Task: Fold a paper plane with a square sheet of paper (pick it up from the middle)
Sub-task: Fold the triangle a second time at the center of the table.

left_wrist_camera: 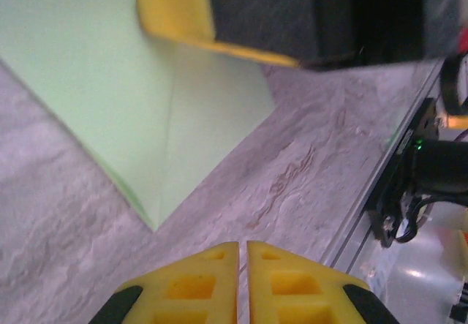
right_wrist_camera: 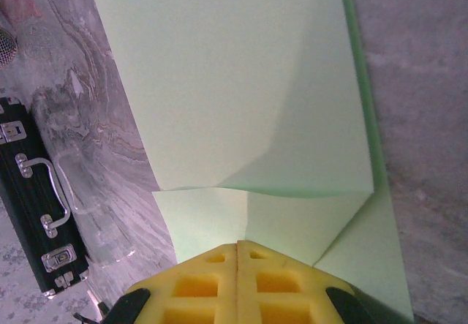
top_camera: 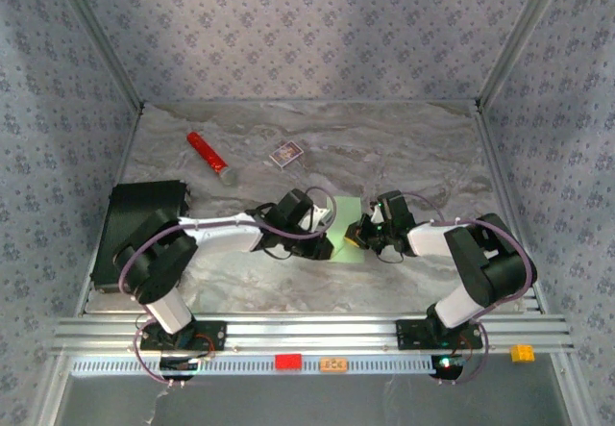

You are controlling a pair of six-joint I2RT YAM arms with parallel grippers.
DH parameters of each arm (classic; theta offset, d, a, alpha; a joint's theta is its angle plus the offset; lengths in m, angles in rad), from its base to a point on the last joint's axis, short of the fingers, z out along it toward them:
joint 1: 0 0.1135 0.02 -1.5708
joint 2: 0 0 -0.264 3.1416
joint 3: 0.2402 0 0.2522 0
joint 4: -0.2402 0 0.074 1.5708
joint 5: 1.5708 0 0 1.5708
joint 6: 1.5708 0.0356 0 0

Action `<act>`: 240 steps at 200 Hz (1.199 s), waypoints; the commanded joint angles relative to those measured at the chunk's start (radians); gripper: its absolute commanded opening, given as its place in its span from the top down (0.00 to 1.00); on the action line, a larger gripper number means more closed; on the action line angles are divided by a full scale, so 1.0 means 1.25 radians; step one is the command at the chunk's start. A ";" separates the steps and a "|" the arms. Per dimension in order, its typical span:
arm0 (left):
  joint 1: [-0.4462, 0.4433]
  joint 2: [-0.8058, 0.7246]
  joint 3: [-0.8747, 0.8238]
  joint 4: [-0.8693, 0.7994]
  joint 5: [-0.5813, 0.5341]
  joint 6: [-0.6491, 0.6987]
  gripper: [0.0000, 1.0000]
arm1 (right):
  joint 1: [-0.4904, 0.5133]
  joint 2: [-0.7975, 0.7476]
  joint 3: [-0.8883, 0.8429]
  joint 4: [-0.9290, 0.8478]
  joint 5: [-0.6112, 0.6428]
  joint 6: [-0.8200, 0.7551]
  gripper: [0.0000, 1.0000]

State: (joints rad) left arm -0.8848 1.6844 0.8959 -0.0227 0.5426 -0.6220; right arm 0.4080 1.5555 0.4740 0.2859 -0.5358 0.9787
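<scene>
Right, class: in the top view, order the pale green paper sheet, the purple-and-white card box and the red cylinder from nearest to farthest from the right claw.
1. Pale green paper sheet, centre, touching the right claw.
2. Purple-and-white card box, behind, left of centre.
3. Red cylinder, back left.

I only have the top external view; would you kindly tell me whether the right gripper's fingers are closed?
Observer: Yes; the right wrist view shows the right gripper shut tight, with the square sheet of paper spreading out beyond its tips.
Operator: Thank you; is the left gripper on the sheet too?
Observer: No; in the left wrist view the left gripper, also shut, is over bare table, short of the sheet's pointed corner.
</scene>
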 commanded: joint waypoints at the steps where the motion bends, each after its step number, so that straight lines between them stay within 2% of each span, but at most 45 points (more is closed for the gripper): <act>1: 0.014 0.064 0.060 0.017 0.013 -0.010 0.90 | 0.004 0.005 -0.001 -0.068 0.042 -0.013 0.94; 45: 0.014 0.184 0.127 0.000 0.011 -0.009 0.92 | 0.008 0.008 0.003 -0.060 0.038 -0.011 0.94; 80: 0.011 0.221 0.088 -0.035 -0.016 -0.001 0.96 | 0.010 0.000 0.009 -0.055 0.029 -0.017 0.93; 108: 0.011 0.221 0.020 0.000 -0.017 -0.024 0.96 | 0.012 -0.029 0.029 -0.066 0.024 -0.033 0.92; 138: 0.011 0.211 0.015 0.010 -0.018 -0.027 0.97 | 0.034 -0.061 0.054 -0.092 0.031 -0.055 0.91; 176: 0.009 0.207 0.015 0.014 -0.019 -0.030 0.98 | 0.070 -0.019 0.052 -0.098 0.059 -0.047 0.92; 197: 0.010 0.202 0.010 0.015 -0.023 -0.033 0.98 | 0.058 0.005 0.017 -0.085 0.090 -0.040 0.93; 240: 0.009 0.206 0.013 0.017 -0.018 -0.033 1.00 | -0.001 0.019 0.005 -0.064 0.056 -0.058 0.94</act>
State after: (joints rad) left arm -0.8642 1.9137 0.9577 0.1200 0.5499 -0.6571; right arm 0.4480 1.5589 0.5011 0.2447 -0.5095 0.9340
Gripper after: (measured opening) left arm 0.042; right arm 0.068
